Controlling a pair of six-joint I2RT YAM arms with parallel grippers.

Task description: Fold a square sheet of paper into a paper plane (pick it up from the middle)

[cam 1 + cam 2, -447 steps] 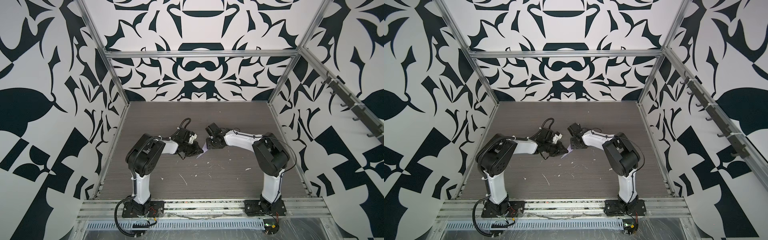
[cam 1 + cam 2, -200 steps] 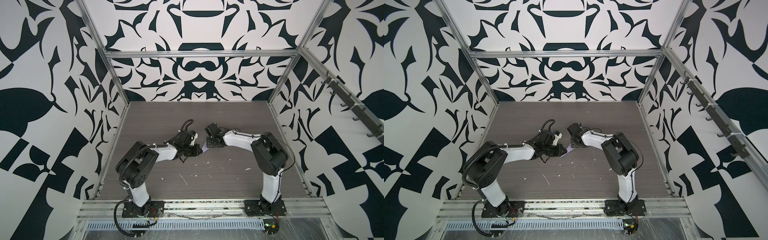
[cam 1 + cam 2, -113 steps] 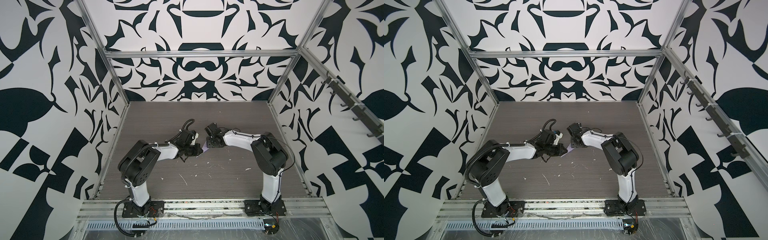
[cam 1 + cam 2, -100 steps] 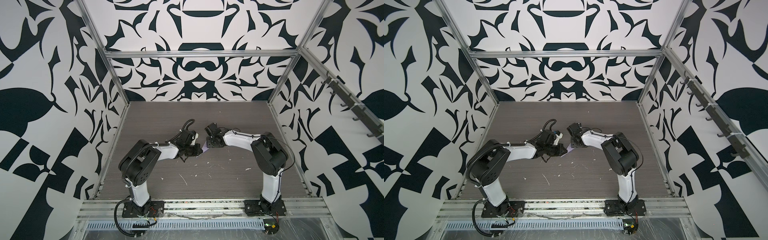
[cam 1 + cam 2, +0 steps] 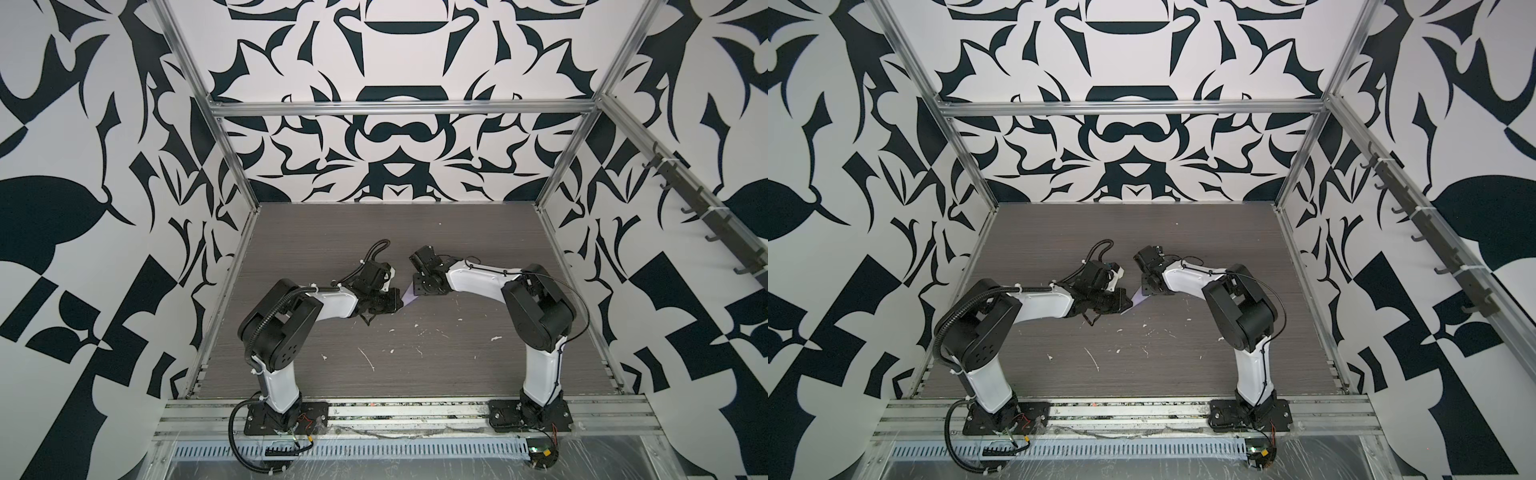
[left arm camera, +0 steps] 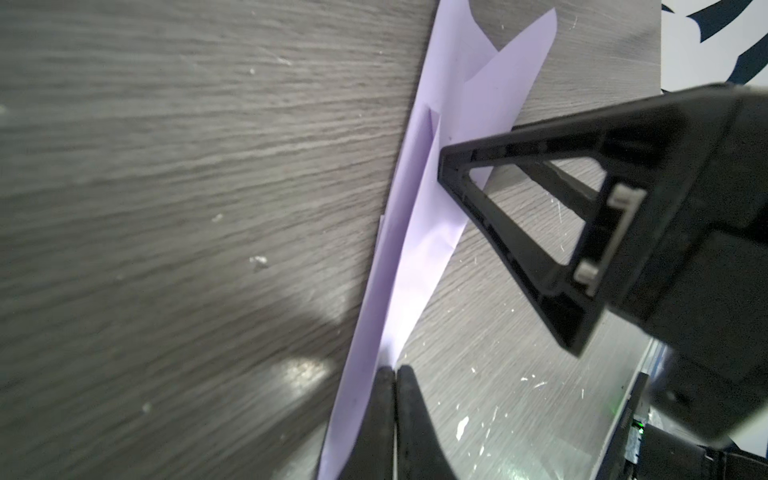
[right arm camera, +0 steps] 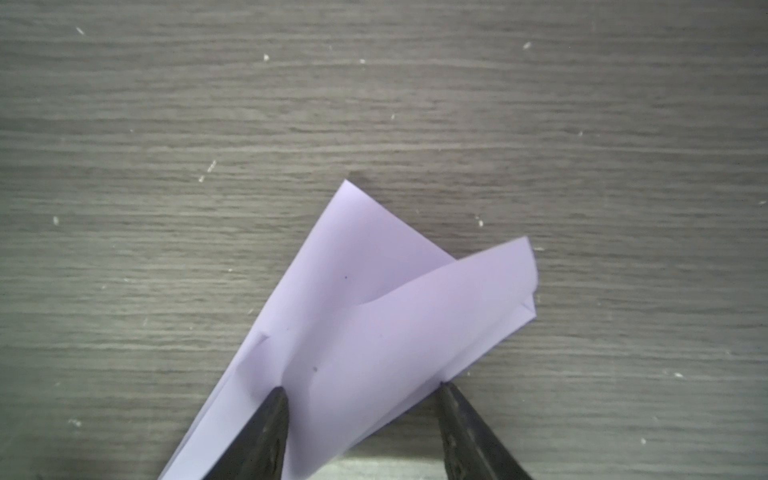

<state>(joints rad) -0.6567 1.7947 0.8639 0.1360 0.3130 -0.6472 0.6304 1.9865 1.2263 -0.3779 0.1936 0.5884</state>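
- Closing just now, the left claw (image 6: 392, 374) is pinched shut on the thin end of the paper plane (image 6: 419, 249) — so I think a crease comes next.
- The right claw (image 7: 361, 392) is half open, its tips resting on the wide end, gripping nothing.
- The plane lies in the middle of the desk (image 5: 457, 353) — far from every edge, lots of room.

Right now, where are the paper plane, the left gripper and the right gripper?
paper plane (image 6: 419, 241): left wrist view, middle of its folded body.
left gripper (image 6: 394, 374): left wrist view, where its closed fingertips meet.
right gripper (image 7: 362, 387): right wrist view, midway between its spread fingertips.
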